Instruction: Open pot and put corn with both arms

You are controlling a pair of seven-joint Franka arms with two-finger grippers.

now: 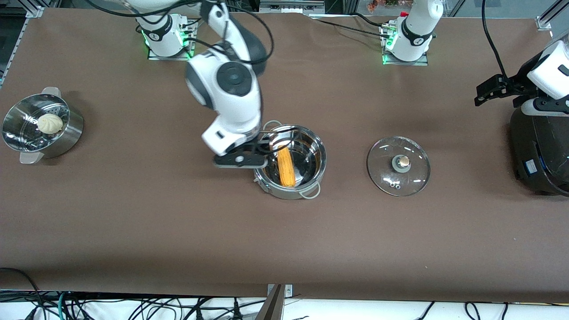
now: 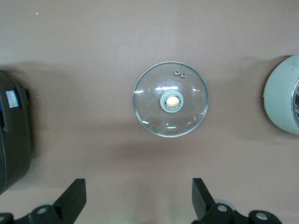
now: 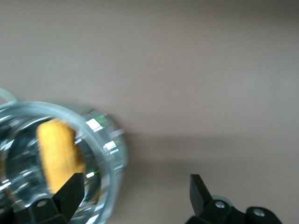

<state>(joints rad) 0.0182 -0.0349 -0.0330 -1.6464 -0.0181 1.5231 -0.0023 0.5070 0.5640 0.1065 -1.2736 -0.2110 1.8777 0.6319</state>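
Observation:
The shiny steel pot (image 1: 311, 175) stands open at the table's middle, with the yellow-orange corn (image 1: 286, 166) lying inside it. Its glass lid (image 1: 398, 166) with the brass-coloured knob lies flat on the table beside it, toward the left arm's end. My right gripper (image 1: 260, 153) is open and empty over the pot's rim at the right arm's end; its wrist view shows the pot (image 3: 105, 140), the corn (image 3: 58, 154) and the open gripper (image 3: 135, 196). My left gripper (image 1: 495, 91) is open and empty, raised near the black cooker; its wrist view (image 2: 138, 198) looks down on the lid (image 2: 170, 99).
A large black cooker (image 1: 540, 151) stands at the left arm's end of the table and shows in the left wrist view (image 2: 14, 140). A perforated steel steamer bowl (image 1: 66, 133) with a white bun (image 1: 50, 123) stands at the right arm's end.

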